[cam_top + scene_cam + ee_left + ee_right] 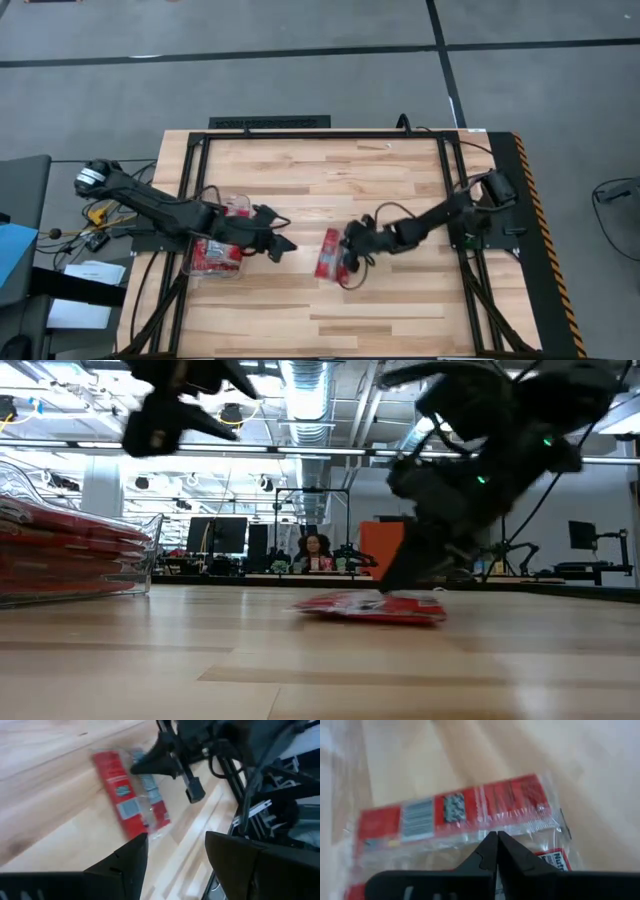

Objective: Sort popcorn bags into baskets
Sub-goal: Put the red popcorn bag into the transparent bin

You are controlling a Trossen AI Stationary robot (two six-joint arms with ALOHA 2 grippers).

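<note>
One red popcorn bag [329, 254] in clear wrap lies flat on the table's middle, print side up [455, 810]; it also shows in the low view [372, 607] and the left wrist view [131, 795]. My right gripper [346, 264] [496, 836] is down on it, fingers shut. My left gripper [283, 243] [175, 855] hovers open and empty, between the bag and the clear basket [215, 255]. The basket stands at the table's left and holds a stack of red bags [70, 540]. My right gripper comes slanting down from the table's right. Its shut fingertips [490, 845] meet on the clear wrapper strip [470, 837] along the middle of the popcorn bag. They seem to pinch the film only at their tips. The bag lies flat on the table.
A black metal frame [450, 180] borders the table on its far, left and right sides. Bare wood [330, 170] lies beyond the bag and toward the near edge. A person [314, 550] sits far off in the room behind the table.
</note>
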